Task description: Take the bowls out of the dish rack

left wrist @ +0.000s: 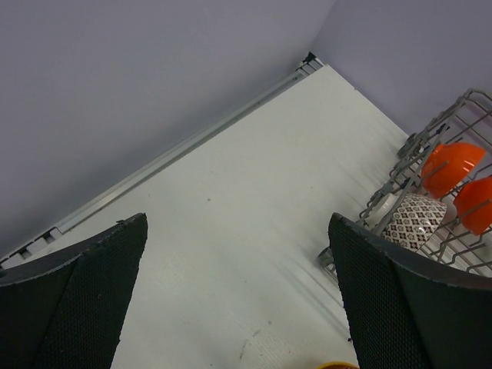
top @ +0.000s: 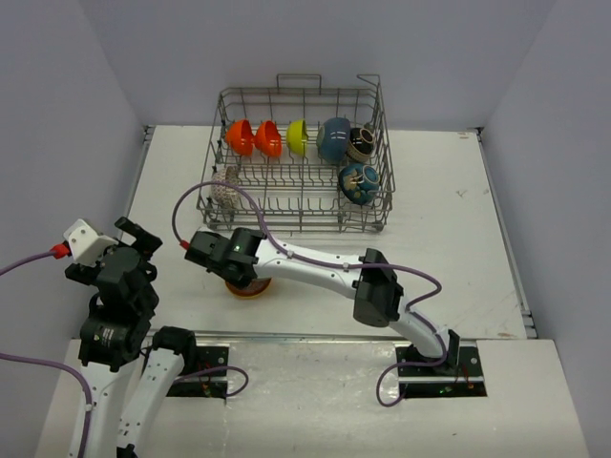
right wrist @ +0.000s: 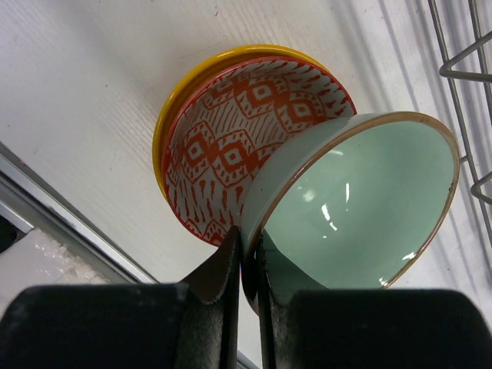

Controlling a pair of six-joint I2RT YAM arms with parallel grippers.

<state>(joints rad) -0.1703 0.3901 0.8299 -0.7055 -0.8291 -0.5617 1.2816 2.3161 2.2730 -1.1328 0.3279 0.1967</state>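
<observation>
Now my right gripper (right wrist: 247,250) pinches the round mint ceramic bowl (right wrist: 361,200) by its rim, over the orange zigzag bowl (right wrist: 231,146) — my left gripper (left wrist: 238,231), at nine o'clock, is spread wide, empty.

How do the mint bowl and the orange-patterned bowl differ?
The mint bowl is plain inside; the orange-patterned bowl carries diamonds and zigzags. The mint bowl is tilted, its rim pinched in the right claw; the orange-patterned bowl sits nested in a yellow bowl. Both are round.
</observation>
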